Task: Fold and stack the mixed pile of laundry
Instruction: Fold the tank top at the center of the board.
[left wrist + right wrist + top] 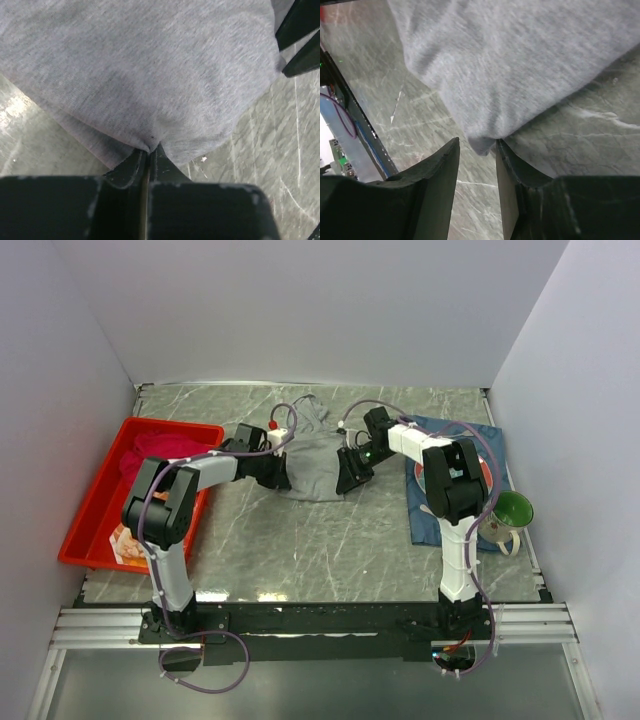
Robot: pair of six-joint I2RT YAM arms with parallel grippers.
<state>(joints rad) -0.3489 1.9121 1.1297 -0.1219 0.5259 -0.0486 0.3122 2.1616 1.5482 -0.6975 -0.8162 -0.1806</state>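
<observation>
Slippage is the risk: the left gripper [148, 154] pinches a small fold of the grey garment [318, 465] lying mid-table, while the right gripper [477, 150] stands partly open with only the corner tip between its jaws. Closing that shallowly, it may lose the cloth on lifting.

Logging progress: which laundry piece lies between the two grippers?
The grey garment, on the table; the crimson shirt and orange-patterned cloth sit in the red tray.
</observation>
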